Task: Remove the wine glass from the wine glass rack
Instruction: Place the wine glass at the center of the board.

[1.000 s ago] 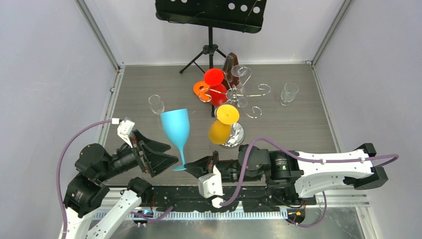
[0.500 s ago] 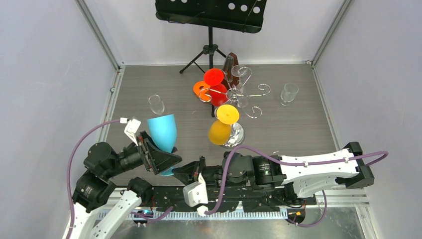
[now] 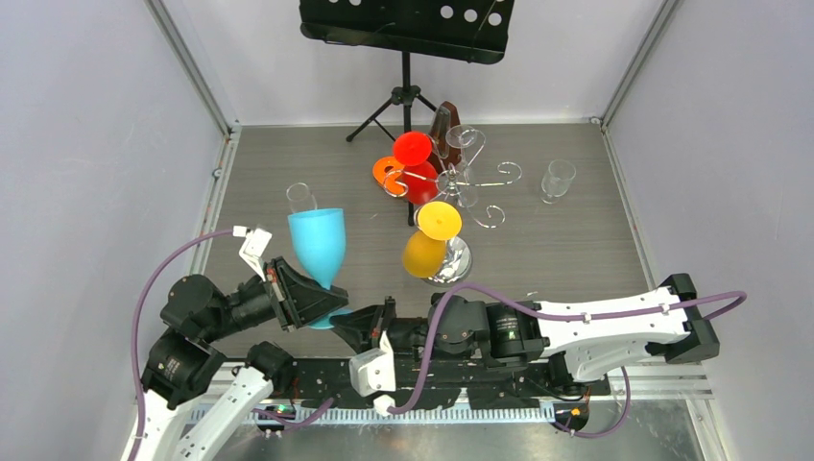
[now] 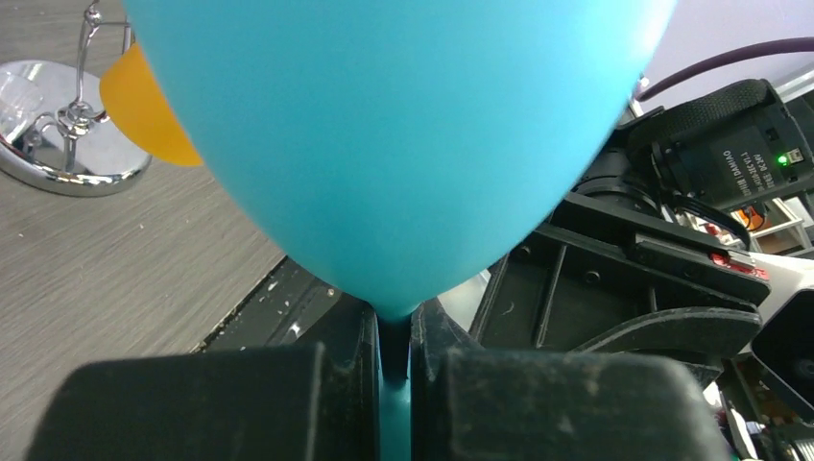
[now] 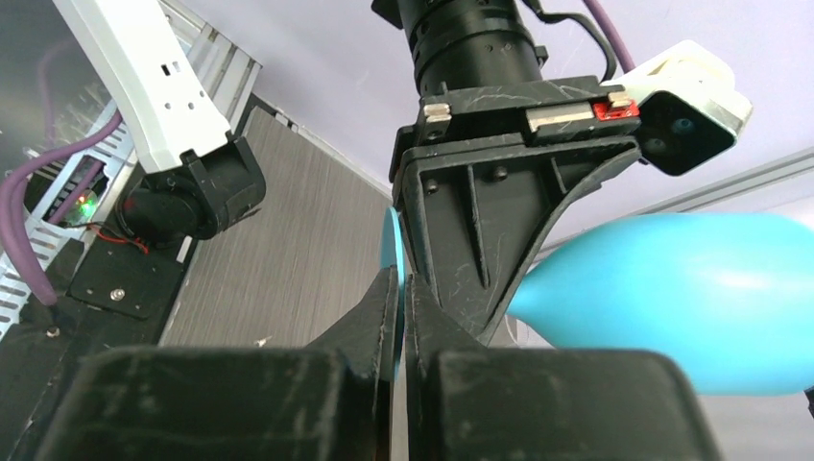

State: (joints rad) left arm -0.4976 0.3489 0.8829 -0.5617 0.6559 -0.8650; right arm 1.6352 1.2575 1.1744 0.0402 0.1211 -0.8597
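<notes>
A blue wine glass (image 3: 318, 246) is held in the air off the rack, high above the table's front part, bowl up and leaning slightly. My left gripper (image 3: 324, 305) is shut on its stem just under the bowl (image 4: 384, 125), the stem pinched between the fingers (image 4: 392, 331). My right gripper (image 3: 348, 326) is shut on the thin edge of the glass's foot (image 5: 401, 288), right beside the left gripper. The chrome wine glass rack (image 3: 459, 176) stands behind on its round base (image 3: 454, 261), with a yellow-orange glass (image 3: 428, 242) and red glasses (image 3: 415, 161) hanging from it.
A black tripod music stand (image 3: 407, 38) stands at the back. Two clear glasses (image 3: 300, 198) (image 3: 557, 179) stand on the table left and right of the rack. A brown object (image 3: 443, 120) sits behind the rack. Grey walls close in both sides.
My left gripper went from wide open beside the stem to shut on it. The right arm shifted left with the glass, whose bowl now stands more upright.
</notes>
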